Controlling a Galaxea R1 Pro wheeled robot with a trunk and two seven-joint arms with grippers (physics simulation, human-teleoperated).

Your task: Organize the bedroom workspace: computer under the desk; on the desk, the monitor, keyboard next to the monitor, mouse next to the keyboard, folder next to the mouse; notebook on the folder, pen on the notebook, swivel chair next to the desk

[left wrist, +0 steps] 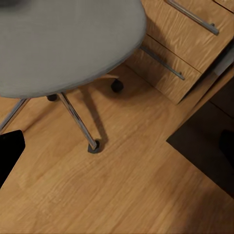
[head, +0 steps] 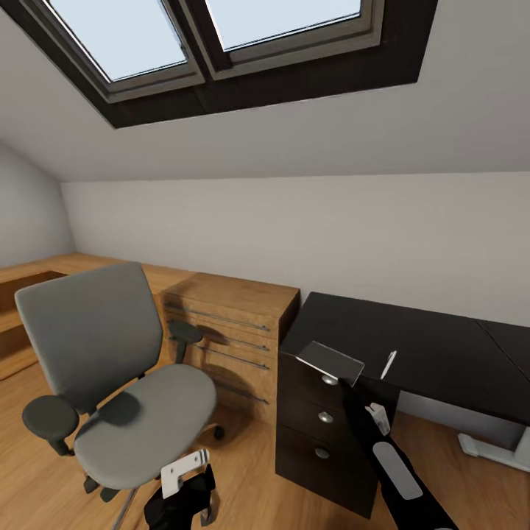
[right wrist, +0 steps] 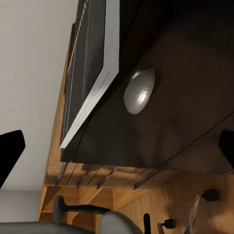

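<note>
A sloped ceiling with a dark-framed skylight [head: 199,44] tops pale walls and a wood floor [head: 250,471]. The glossy black tabletop [head: 412,353] fills the right of the frame, a wooden dresser [head: 235,331] just beside it. The notebook [head: 330,361] overhangs the tabletop's near-left corner; the pen [head: 388,364] lies right of it, long axis running away. The swivel chair [head: 110,375] stands lower left. The right pincer [right wrist: 117,146] is spread open below the notebook; the left pincer [head: 185,471] cannot be judged.

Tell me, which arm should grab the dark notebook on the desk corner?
Right, probably. The right arm stretches up in front of the desk drawers, just below the notebook overhanging the desk corner. The left arm hangs low beside the swivel chair, farther away.
</note>
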